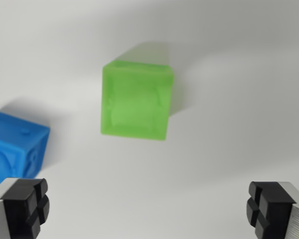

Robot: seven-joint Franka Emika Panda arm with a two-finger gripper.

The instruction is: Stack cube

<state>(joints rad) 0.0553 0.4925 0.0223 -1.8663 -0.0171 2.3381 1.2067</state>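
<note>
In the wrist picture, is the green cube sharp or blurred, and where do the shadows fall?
In the wrist view the green cube looks soft and slightly blurred; the blue cube, cut by the left edge, is somewhat crisper; soft shadows lie above and to the right of each cube; the open claw pads are sharpest.

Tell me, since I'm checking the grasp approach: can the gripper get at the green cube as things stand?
Probably yes. The gripper is open, its fingers spread wider than the green cube. Nothing lies between them, and the blue cube sits apart at the wrist view's left.
</note>
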